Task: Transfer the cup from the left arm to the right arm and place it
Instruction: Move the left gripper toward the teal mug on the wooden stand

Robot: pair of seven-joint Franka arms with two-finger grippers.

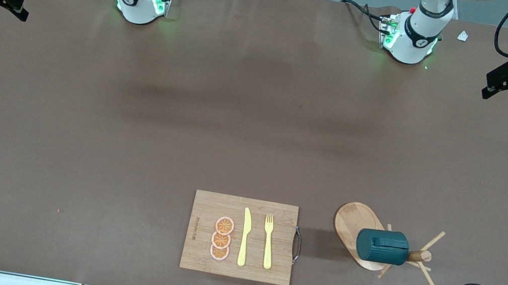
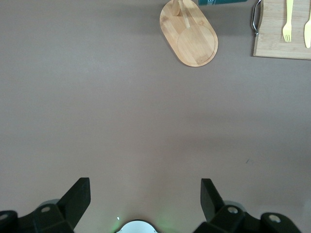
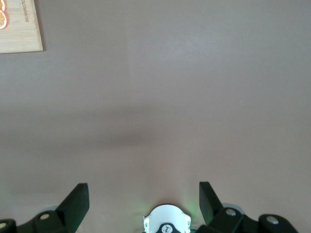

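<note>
Cup [image 1: 382, 246] hangs sideways on a peg of the wooden rack [image 1: 356, 230], beside the cutting board [image 1: 240, 237], toward the left arm's end of the bench [image 1: 131, 143]. It is dark teal and cylindrical. Both arms wait high up: left gripper [image 2: 146, 201] and right gripper [image 3: 144, 201] are released and hold nothing. My advice: bring the left gripper down over the cup's body, clamp across it, then slide it off along the peg, not straight up.

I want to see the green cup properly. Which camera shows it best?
The front view: the whole cup shows there, lying sideways on the wooden peg rack. The left wrist view catches only a sliver of it at the picture's edge. The right wrist view misses it.
</note>
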